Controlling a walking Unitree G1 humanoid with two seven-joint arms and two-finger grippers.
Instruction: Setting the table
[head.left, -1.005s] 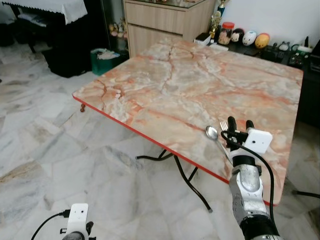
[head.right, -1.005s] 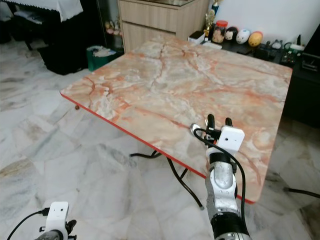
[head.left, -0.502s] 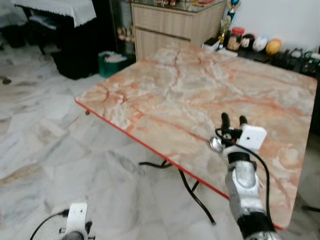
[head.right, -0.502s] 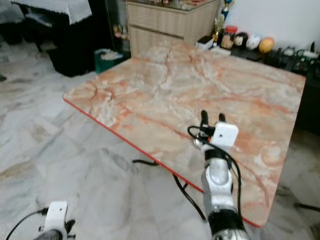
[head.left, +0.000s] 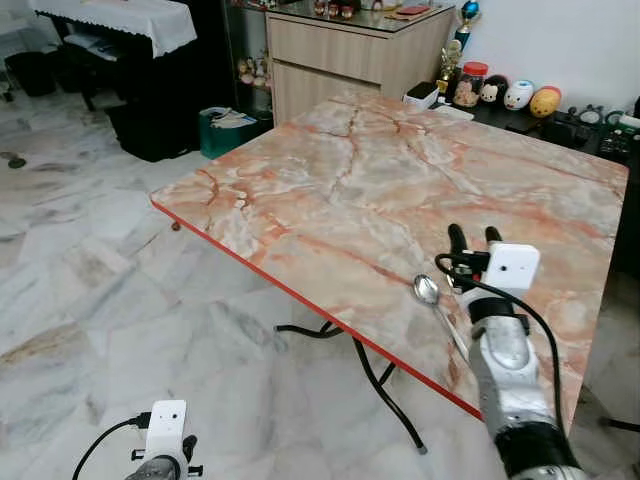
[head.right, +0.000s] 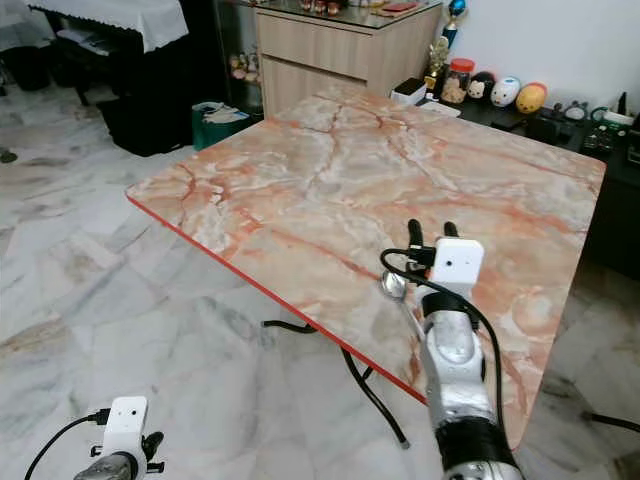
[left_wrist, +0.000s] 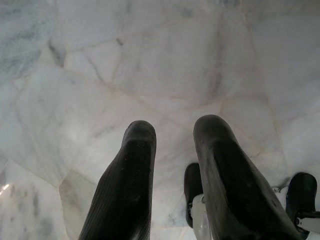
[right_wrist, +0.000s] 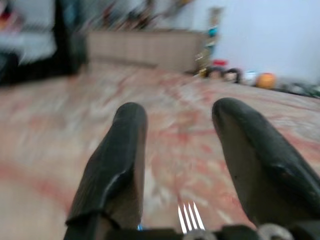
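Observation:
A metal spoon (head.left: 427, 290) lies on the pink marble table (head.left: 340, 190) close to its red front edge, handle pointing toward me. My right gripper (head.left: 474, 235) hovers just right of the spoon's bowl, open, with nothing between its fingers. In the right wrist view the tines of a fork (right_wrist: 188, 218) show on the tabletop below the spread fingers (right_wrist: 125, 150). My left gripper (left_wrist: 175, 125) hangs low over the floor, open and empty.
A wooden cabinet (head.left: 350, 50) stands behind the table, with a green bin (head.left: 225, 125) beside it. Jars and egg-shaped toys (head.left: 500, 95) line a black shelf at the back right. Black folding legs (head.left: 365, 365) stand under the table on the white marble floor (head.left: 90, 290).
The whole picture has shifted, so the camera moved. My right gripper stays open over the cutlery; the fork's tines that showed beside it are now hidden behind it in the eye views.

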